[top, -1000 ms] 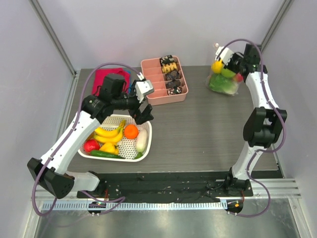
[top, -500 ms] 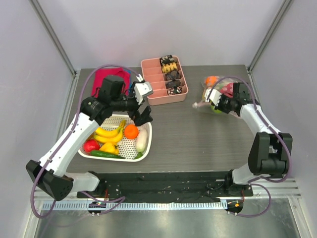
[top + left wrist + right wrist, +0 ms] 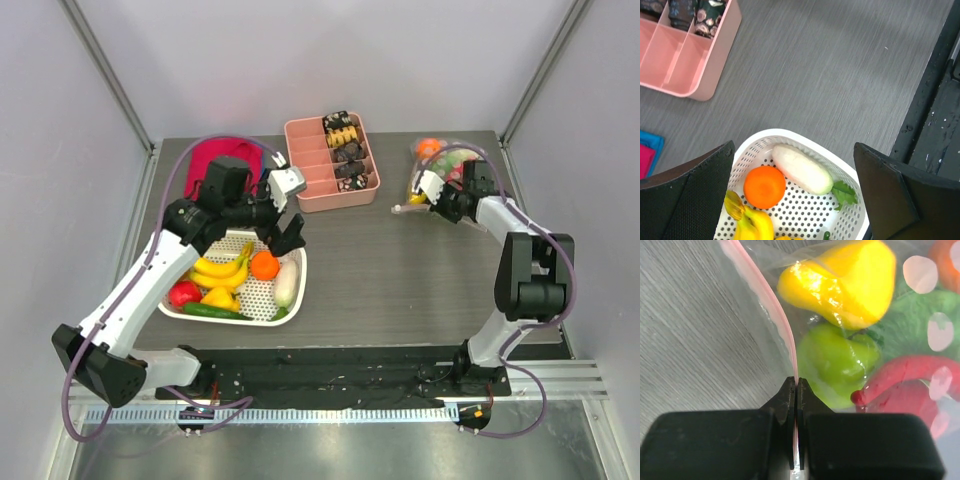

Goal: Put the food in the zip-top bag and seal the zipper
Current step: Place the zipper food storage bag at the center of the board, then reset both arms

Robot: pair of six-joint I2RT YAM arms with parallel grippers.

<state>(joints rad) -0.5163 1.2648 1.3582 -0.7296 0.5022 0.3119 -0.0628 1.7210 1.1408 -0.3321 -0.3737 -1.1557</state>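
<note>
The clear dotted zip-top bag point(image 3: 448, 168) lies at the back right of the table, holding a yellow pepper point(image 3: 840, 282), a green apple point(image 3: 840, 362), red fruit point(image 3: 905, 385) and an orange point(image 3: 428, 146). My right gripper point(image 3: 796, 385) is shut on the bag's pale-pink zipper point(image 3: 777, 310), pinching the strip near its lower end. My left gripper point(image 3: 795, 200) is open and empty, hovering above the white mesh basket point(image 3: 262, 296). The basket holds an orange point(image 3: 764, 186), a white radish point(image 3: 801, 169), bananas point(image 3: 220, 270), a red fruit point(image 3: 184, 293) and a cucumber point(image 3: 210, 311).
A pink compartment tray point(image 3: 330, 165) with dark and yellow rolled-up socks stands at the back middle. Red and blue folded cloths point(image 3: 205, 160) lie at the back left. The table's dark front rail point(image 3: 935, 110) runs beside the basket.
My right arm has brought the filled bag down from the air onto the table at the back right and now pinches its zipper there. My left arm has barely moved.
</note>
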